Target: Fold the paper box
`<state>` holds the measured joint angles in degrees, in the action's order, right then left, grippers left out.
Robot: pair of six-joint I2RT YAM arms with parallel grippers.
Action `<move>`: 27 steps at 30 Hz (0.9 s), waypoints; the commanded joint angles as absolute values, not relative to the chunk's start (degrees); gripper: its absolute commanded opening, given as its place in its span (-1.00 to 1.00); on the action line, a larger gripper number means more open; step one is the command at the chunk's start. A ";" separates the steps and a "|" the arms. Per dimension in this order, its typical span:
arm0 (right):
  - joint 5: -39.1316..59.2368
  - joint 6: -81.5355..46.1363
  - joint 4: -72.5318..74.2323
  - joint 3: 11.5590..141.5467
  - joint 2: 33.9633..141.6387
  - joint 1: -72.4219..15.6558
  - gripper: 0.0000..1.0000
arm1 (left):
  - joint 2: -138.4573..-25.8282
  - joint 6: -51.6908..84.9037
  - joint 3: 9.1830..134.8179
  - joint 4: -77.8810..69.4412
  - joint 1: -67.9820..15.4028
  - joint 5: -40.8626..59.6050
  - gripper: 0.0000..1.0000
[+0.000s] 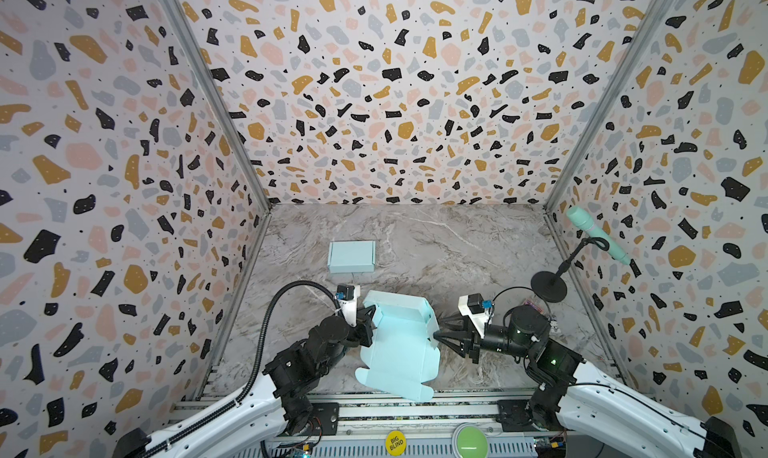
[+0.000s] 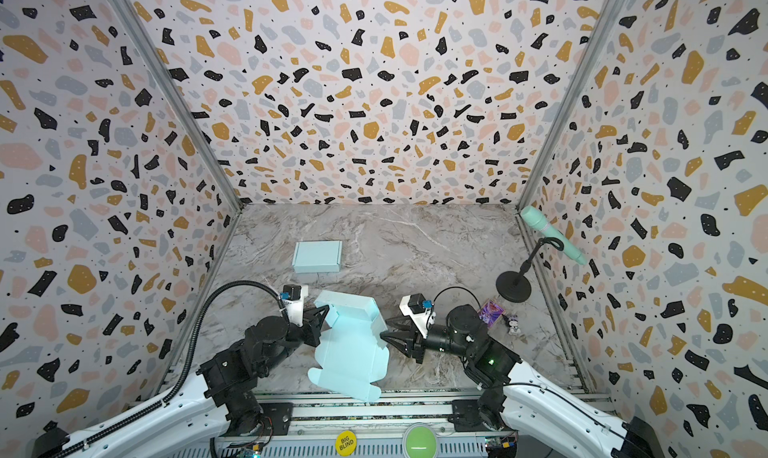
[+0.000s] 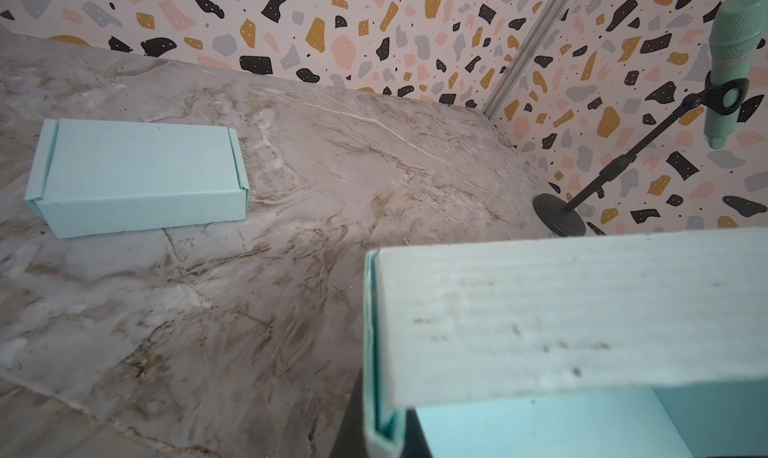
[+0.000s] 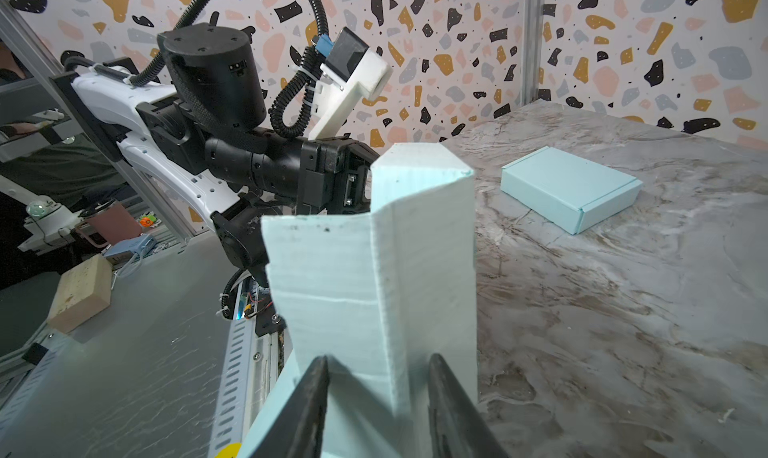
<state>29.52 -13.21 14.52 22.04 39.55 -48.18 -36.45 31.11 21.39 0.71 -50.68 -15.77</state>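
Observation:
The paper box [image 1: 401, 352] is a pale blue cardboard sheet, half folded, held up over the front middle of the marble table, and both top views show it. Its far wall and side walls stand up, and its near flaps lie flat. My left gripper [image 1: 371, 325] is shut on the doubled left side wall [image 3: 384, 393], with a dark finger on either side of the fold. My right gripper [image 1: 436, 330] is at the right side wall. In the right wrist view the right gripper [image 4: 380, 362] is open, and its jaws straddle the upright corner ridge [image 4: 415, 248] of that wall.
A finished, closed blue box [image 1: 352, 256] lies farther back on the left. At the right wall a mint microphone [image 1: 594, 233] stands on a black round base [image 1: 548, 285]. A purple card [image 2: 491, 310] and a small figurine [image 2: 513, 325] lie behind the right arm. A green button [image 1: 470, 439] sits on the front rail.

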 commanded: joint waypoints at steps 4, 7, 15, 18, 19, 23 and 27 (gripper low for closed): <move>24.16 -12.49 18.58 24.54 41.71 -50.19 -0.29 | -38.57 31.36 21.98 -5.00 -50.36 -14.97 -1.00; 17.85 -13.13 18.17 25.37 44.07 -52.07 -0.28 | -39.93 31.50 21.97 -5.34 -50.36 -15.19 -1.00; -2.15 -16.05 15.47 29.47 52.59 -59.68 -0.25 | -43.89 32.68 22.30 -5.52 -50.36 -16.08 -1.00; -7.15 -17.90 14.26 31.11 55.80 -61.26 -0.25 | -44.21 33.45 22.11 -5.87 -50.36 -16.28 -1.00; -8.98 -18.48 13.70 31.86 57.04 -61.79 -0.25 | -44.14 33.79 21.78 -6.51 -50.37 -16.22 -1.00; -15.82 -20.58 11.33 34.72 61.36 -63.70 -0.25 | -43.97 34.71 20.92 -7.35 -50.36 -17.21 -1.00; -22.14 -21.42 9.09 37.77 64.97 -65.83 -0.25 | -44.34 34.90 20.67 -7.29 -50.36 -17.97 -1.00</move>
